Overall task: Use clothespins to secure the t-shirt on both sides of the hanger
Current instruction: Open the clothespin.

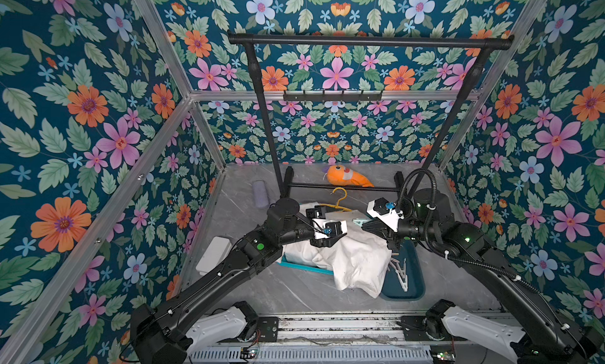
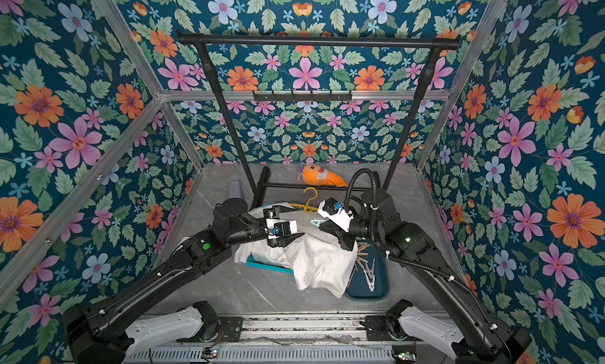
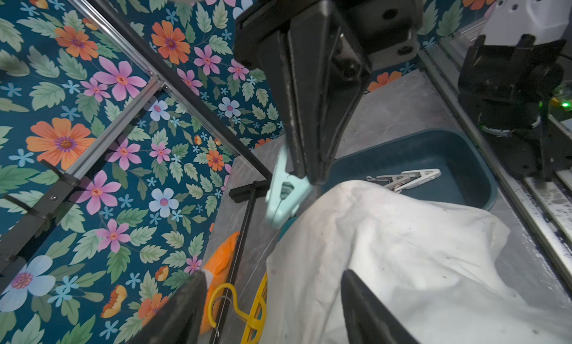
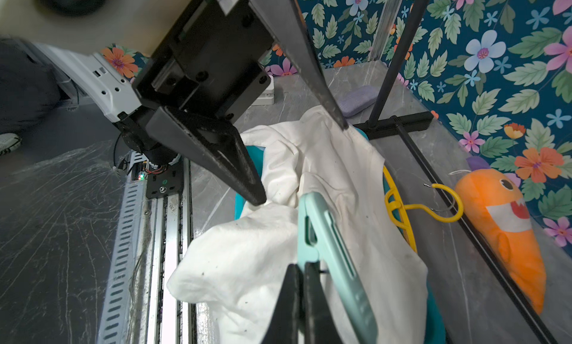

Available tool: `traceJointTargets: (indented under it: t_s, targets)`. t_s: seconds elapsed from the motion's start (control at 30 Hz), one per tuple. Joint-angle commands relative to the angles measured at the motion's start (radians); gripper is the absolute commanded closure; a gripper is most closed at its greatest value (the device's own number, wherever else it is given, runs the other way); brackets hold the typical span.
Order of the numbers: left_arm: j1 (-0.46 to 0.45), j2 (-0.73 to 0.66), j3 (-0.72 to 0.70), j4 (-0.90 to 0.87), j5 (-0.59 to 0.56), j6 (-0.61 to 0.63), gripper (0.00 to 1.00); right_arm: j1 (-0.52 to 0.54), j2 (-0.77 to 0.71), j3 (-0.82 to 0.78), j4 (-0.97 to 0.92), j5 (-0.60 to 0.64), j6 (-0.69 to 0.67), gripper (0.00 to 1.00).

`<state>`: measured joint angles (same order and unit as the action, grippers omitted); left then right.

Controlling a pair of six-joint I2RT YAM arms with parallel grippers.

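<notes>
Mint clothespin (image 4: 331, 234) pinched in right fingers (image 4: 288, 302); left fingers (image 4: 216, 153) spread over t-shirt (image 4: 247, 259).

White t-shirt (image 1: 353, 261), mint clothespin (image 4: 334, 249), yellow hanger (image 4: 414, 207), orange plush (image 4: 507, 234), teal tray (image 3: 433, 153), floral walls (image 1: 82, 116)

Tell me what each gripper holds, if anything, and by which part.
Right gripper pinches a mint green clothespin near its middle. Left gripper is open over the white t-shirt, holding nothing.

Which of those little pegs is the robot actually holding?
The mint green clothespin, pinched in the right claw above the white t-shirt; the other clothespins lie in the dark tray.
</notes>
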<state>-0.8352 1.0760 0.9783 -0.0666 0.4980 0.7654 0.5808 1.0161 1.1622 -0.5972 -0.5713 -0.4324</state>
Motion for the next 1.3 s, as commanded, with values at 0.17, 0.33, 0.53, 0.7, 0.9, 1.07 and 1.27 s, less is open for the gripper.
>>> traceJointTargets:
  t_s: [0.17, 0.33, 0.53, 0.7, 0.9, 1.07, 1.27]
  targets:
    - [-0.073, 0.024, 0.022, -0.050, -0.045, 0.077, 0.35, 0.039, 0.055, 0.062, -0.108, 0.005, -0.131, 1.00]
    - [-0.103, 0.028, 0.026, -0.051, -0.082, 0.096, 0.39, 0.047, 0.061, 0.078, -0.127, -0.014, -0.153, 1.00]
    - [-0.117, 0.035, 0.034, -0.052, -0.095, 0.099, 0.49, 0.065, 0.080, 0.087, -0.147, -0.021, -0.167, 1.00]
    - [-0.131, 0.044, 0.036, -0.055, -0.111, 0.101, 0.59, 0.070, 0.084, 0.094, -0.152, -0.019, -0.172, 1.00]
    - [-0.137, 0.055, 0.044, -0.061, -0.113, 0.104, 0.73, 0.072, 0.084, 0.093, -0.147, -0.012, -0.172, 1.00]
    - [-0.142, 0.064, 0.048, -0.063, -0.113, 0.108, 0.81, 0.074, 0.084, 0.092, -0.143, -0.016, -0.172, 1.00]
    - [-0.145, 0.065, 0.048, -0.065, -0.121, 0.123, 0.87, 0.074, 0.078, 0.082, -0.127, -0.018, -0.174, 1.00]
